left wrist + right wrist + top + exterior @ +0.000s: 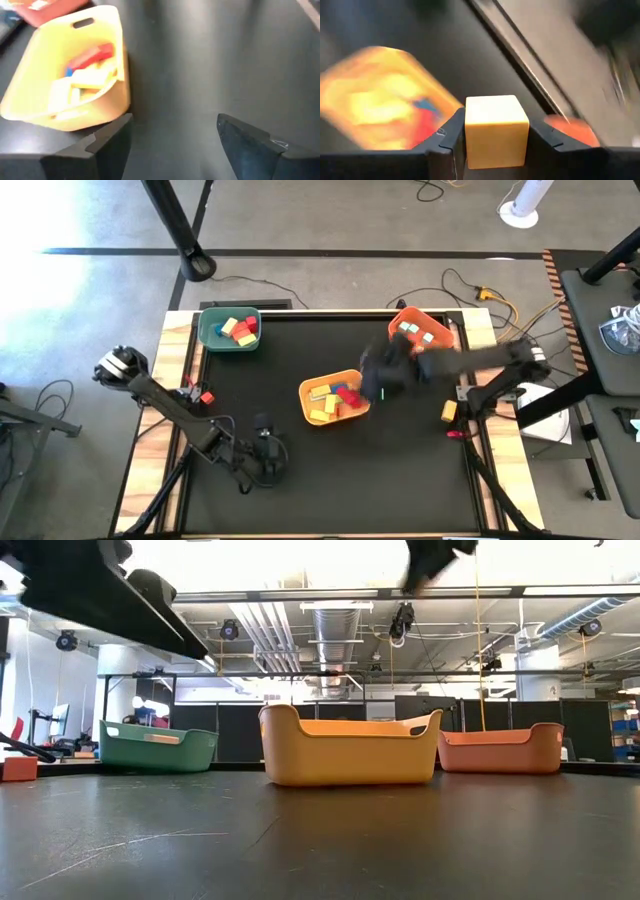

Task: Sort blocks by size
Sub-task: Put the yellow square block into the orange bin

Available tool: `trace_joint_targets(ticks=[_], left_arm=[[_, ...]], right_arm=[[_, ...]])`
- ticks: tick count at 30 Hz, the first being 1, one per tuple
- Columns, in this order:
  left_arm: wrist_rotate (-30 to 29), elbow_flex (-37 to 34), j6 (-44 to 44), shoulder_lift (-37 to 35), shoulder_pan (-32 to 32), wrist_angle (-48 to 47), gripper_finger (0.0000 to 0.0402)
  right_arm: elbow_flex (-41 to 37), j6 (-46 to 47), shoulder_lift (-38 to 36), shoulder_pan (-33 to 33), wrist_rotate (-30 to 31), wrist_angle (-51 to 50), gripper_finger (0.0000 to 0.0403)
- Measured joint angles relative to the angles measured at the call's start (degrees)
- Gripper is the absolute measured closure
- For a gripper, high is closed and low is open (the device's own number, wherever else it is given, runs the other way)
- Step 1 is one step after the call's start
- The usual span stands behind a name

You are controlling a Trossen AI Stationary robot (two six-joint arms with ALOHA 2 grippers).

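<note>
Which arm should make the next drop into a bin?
Right. The right gripper is shut on a yellow block, raised between the yellow bin and orange bin. The left gripper is open, empty, low near the table's front.

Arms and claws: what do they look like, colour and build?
Both arms are dark, near-black jointed links. The left claw has two broad, flat, matte dark fingers with angular edges. The right claw has the same dark angular fingers. Some pale markings and cables are discernible on them.
</note>
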Motion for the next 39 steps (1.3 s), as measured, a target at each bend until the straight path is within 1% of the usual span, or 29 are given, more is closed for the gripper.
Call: trace_joint_targets(ticks=[2,4,7,10,13,17,20,24,26,33,39], left_arm=[[-2.0,0.2,0.6,0.9,0.2,-0.1,0.0130],[-2.1,0.3,0.7,1.3,0.3,-0.6,0.0130],[-2.0,0.3,0.4,1.8,0.2,-1.2,0.0130],[-1.3,0.3,-1.0,1.8,0.1,-2.8,0.0130],[-0.4,0.2,-2.2,1.8,0.1,-4.3,0.0129],[-0.4,0.2,-2.5,1.8,0.1,-5.2,0.0129],[-0.8,0.2,-2.3,1.8,0.1,-5.2,0.0129],[-0.9,0.2,-2.0,1.8,0.2,-5.2,0.0129],[-1.0,0.2,-1.9,1.8,0.2,-5.2,0.0129],[-1.1,0.2,-1.9,1.8,0.2,-5.1,0.0129],[-1.0,0.2,-2.1,1.8,0.2,-5.1,0.0129]], right_arm=[[-0.3,4.0,-1.8,-7.1,-2.5,-6.8,0.0275],[-0.6,6.4,-2.5,-14.5,-5.6,-12.4,0.0275],[-2.4,7.3,-2.9,-25.7,-8.0,-15.9,0.0275],[-6.2,5.6,-2.8,-36.0,-8.4,-14.7,0.0275],[-11.3,3.9,-2.0,-44.8,-9.5,-11.9,0.0275],[-18.5,1.8,-0.6,-54.1,-13.2,-5.5,0.0275],[-23.3,0.5,0.4,-57.9,-14.4,2.1,0.0275],[-28.0,-0.6,2.0,-60.6,-18.2,12.2,0.0275],[-29.6,-0.5,3.5,-61.2,-19.8,15.1,0.0275],[-31.1,0.6,8.9,-61.8,-22.8,15.7,0.0275],[-30.9,0.6,10.8,-61.8,-23.5,15.7,0.0275]])
